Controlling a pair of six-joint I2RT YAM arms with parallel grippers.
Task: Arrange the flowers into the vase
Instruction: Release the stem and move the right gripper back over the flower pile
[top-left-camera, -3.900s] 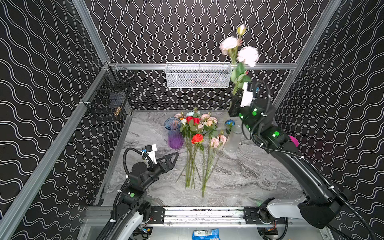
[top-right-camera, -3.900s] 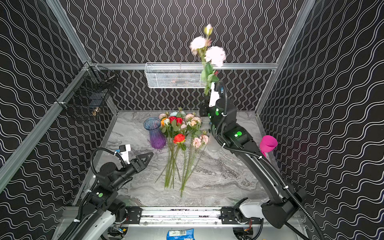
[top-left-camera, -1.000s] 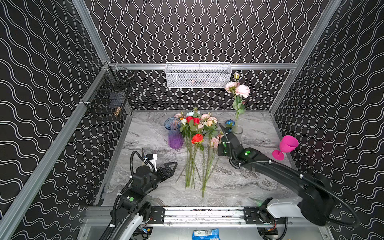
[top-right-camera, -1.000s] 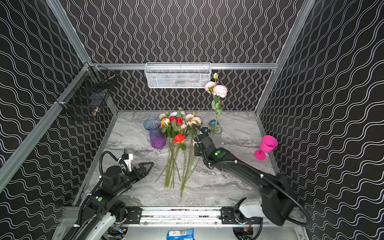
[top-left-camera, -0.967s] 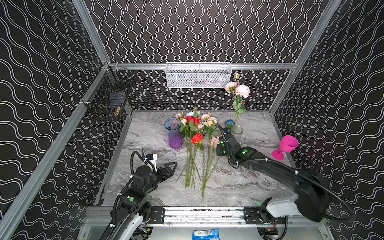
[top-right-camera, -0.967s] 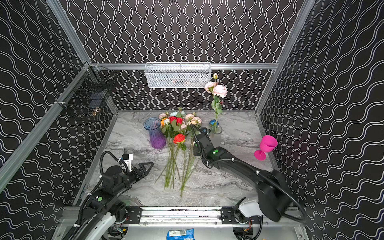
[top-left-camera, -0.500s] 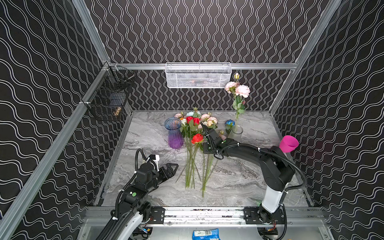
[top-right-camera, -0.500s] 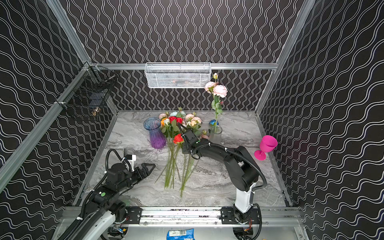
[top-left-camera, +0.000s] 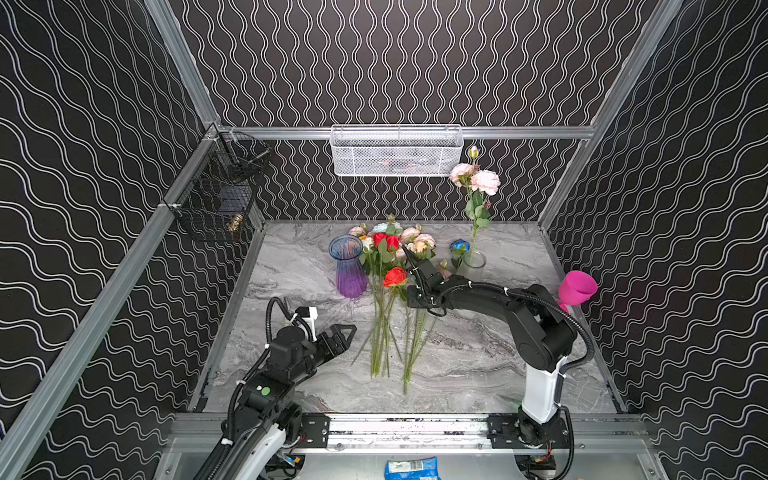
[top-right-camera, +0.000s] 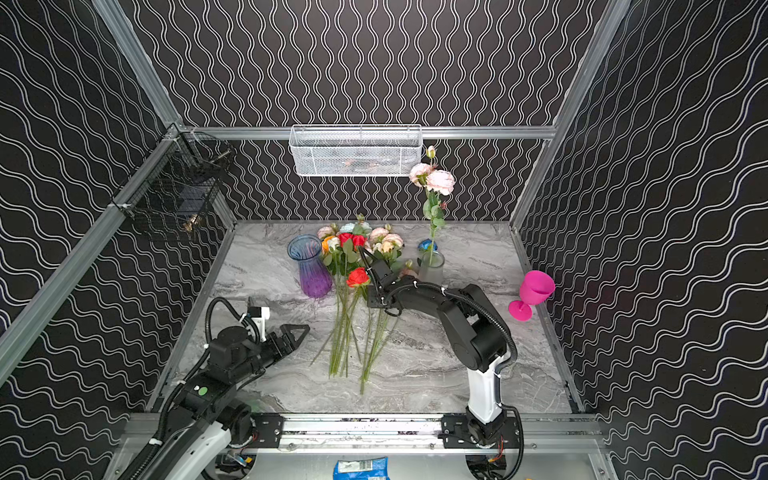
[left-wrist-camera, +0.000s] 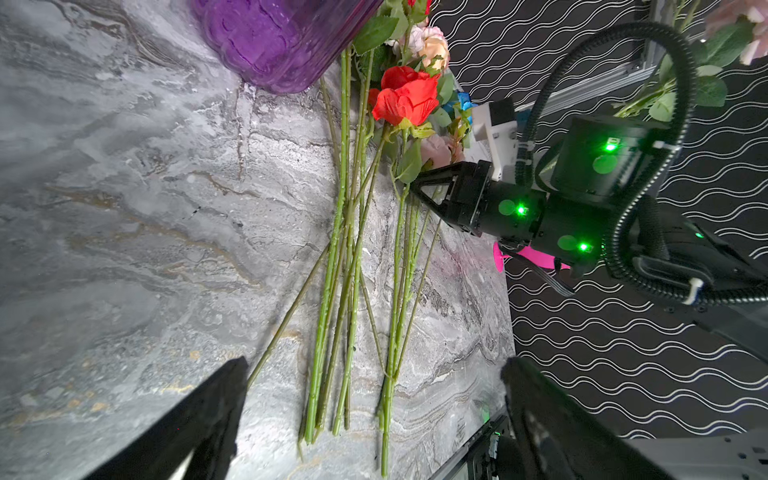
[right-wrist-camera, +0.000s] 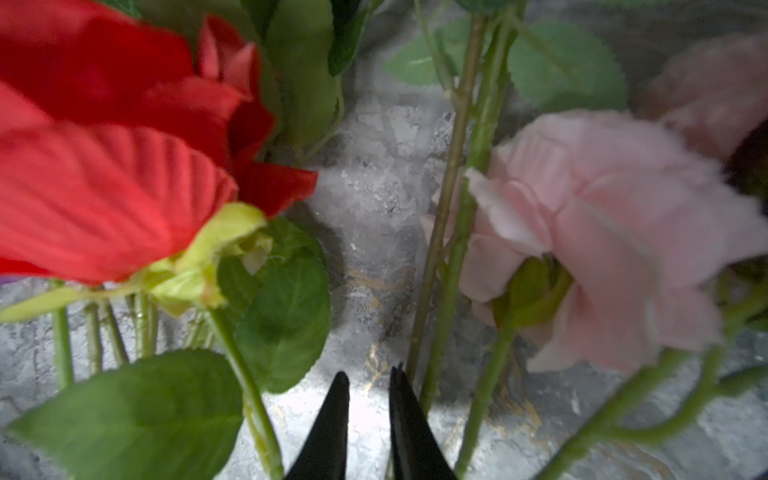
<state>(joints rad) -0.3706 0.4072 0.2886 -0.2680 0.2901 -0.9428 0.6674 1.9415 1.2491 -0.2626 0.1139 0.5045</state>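
The flowers (top-left-camera: 388, 316) lie in a bunch mid-table, stems toward the front and blooms at the back. A red bloom (top-left-camera: 395, 276) (right-wrist-camera: 104, 166) and a pink bloom (right-wrist-camera: 602, 228) flank my right gripper (top-left-camera: 408, 255) (right-wrist-camera: 365, 376). It lies low among the stems, open by a narrow gap with nothing between its tips. One pink spray (top-left-camera: 473, 183) stands upright in the clear glass vase (top-left-camera: 473, 264). My left gripper (top-left-camera: 347, 332) (left-wrist-camera: 376, 361) hangs wide open and empty, left of the stem ends.
An empty purple vase (top-left-camera: 349, 270) stands left of the blooms. A pink goblet (top-left-camera: 575, 289) sits by the right wall. A white mesh basket (top-left-camera: 397, 151) hangs on the back wall and a black wire basket (top-left-camera: 220, 195) on the left wall.
The right gripper came down from high above the glass vase into the blooms by the red flower, and its jaws parted slightly. The left gripper sank lower.
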